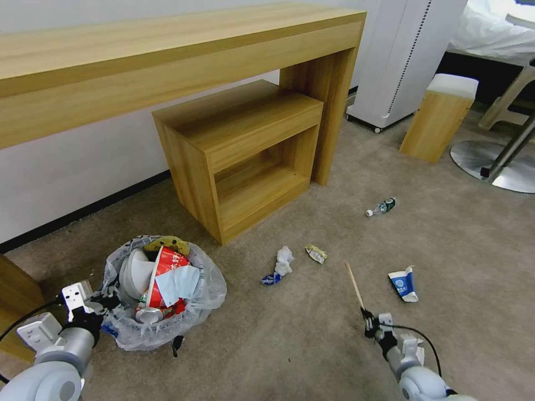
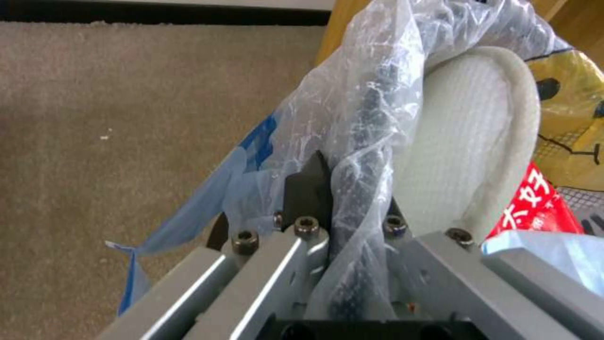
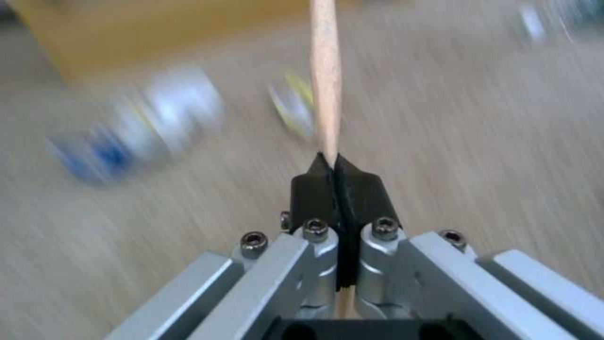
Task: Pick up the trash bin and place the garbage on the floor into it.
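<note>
The wooden stick (image 1: pixel 354 285), its long axis running toward 11 o'clock, is pinched at its near end by the closed right tool (image 1: pixel 368 319), with the trash bin (image 1: pixel 161 289) away at 9 o'clock, its rim clamped by the left tool (image 1: pixel 96 309).

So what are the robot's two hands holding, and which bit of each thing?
The left gripper pinches the trash bin by its bag-covered rim. The right gripper grips the wooden stick at its near end.
</note>
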You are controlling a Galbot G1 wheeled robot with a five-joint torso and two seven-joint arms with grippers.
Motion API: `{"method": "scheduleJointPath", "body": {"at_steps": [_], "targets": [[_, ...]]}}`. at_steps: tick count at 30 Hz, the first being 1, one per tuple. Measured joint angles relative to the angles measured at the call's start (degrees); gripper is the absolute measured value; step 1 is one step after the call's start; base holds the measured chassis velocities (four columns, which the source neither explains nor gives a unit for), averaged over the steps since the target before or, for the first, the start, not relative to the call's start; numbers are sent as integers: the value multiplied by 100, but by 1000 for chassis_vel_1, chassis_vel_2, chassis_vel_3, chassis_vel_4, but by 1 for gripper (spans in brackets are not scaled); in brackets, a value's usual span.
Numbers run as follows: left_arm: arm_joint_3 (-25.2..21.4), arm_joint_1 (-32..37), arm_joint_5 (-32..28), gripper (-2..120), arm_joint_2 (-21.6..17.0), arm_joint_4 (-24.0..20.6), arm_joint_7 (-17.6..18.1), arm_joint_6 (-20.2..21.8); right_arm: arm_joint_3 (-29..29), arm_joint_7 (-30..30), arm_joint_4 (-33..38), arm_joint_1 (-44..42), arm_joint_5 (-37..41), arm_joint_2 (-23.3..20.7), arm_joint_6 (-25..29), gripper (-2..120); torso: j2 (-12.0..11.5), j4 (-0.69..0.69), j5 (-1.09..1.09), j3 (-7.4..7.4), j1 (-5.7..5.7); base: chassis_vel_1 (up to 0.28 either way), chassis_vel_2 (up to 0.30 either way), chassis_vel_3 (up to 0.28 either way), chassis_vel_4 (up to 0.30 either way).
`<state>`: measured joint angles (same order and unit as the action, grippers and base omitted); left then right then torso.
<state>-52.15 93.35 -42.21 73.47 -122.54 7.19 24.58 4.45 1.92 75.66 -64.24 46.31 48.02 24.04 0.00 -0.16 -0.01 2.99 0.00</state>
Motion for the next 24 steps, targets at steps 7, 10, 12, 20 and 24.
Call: {"method": "scheduleJointPath", "body": {"at_steps": [7,10,12,20,24], "targets": [[77,-12,49,1,31,-80,1,40,318,811,1146,699,171,-457,429,0,0,1,1,1,0,0,0,0,0],[108,7,73,1,48,-143,9,76,773,985,1715,1220,365,-673,483,0,0,-1,-1,0,0,0,0,0,0],[133,38,88,1,58,-197,10,115,1138,1138,1990,1772,449,-745,534,0,0,1,1,0,0,0,0,0,0],[233,111,68,1,-19,-377,51,321,1837,1458,2398,2910,581,-814,492,0,0,-2,-1,0,0,0,0,0,0],[280,164,-35,1,-82,-511,123,453,2247,1571,2429,3318,595,-797,511,0,0,0,-1,0,0,0,0,0,0]]}}
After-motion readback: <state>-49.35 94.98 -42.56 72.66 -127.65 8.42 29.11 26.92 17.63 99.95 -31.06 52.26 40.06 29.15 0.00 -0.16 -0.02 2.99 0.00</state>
